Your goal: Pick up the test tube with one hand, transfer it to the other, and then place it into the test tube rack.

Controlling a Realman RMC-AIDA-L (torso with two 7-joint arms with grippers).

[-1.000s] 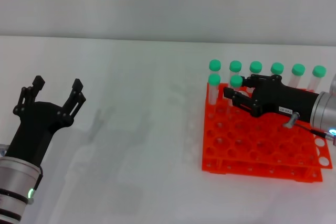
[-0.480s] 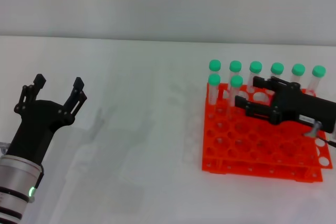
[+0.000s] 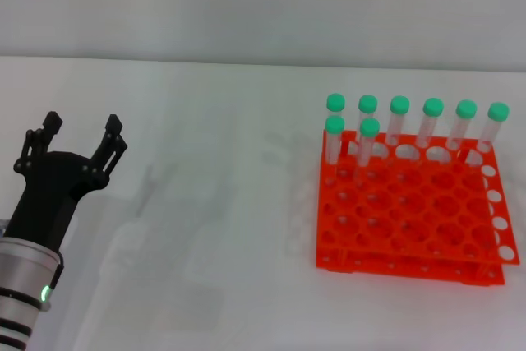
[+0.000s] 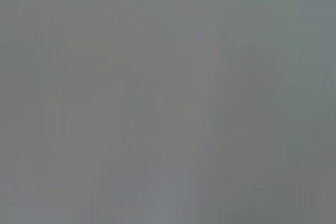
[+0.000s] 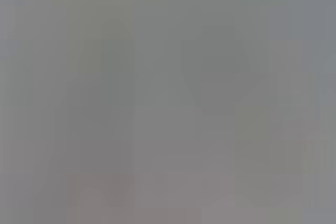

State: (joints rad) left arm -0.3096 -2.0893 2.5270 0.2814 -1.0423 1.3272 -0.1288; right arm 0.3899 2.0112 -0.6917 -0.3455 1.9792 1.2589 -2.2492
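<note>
Gone from over the test tube rack (image 3: 408,207) is the right hand, which a second ago reached across the rack's top tier; it now shows in no view, so its state cannot be told (both wrist views give only a flat grey blur). What it leaves is a test tube (image 3: 367,142) standing upright in the rack's second row, green cap up, just beside another tube and just in front of the back row of six capped tubes. By my reading the placing is done, since no loose tube lies anywhere on the white surface (image 3: 214,203).

Left hand (image 3: 76,144) sits well apart from the rack, on the side away from the tubes, well above the surface, its black fingers (image 3: 110,141) spread wide and holding nothing; compared with a second ago it has slipped a little farther from the rack.

Should another tube be wanted, the relation that counts is this: every tube stands with its long axis vertical, across the bare stretch of surface from the left hand, so the right arm's side is the nearer one.
</note>
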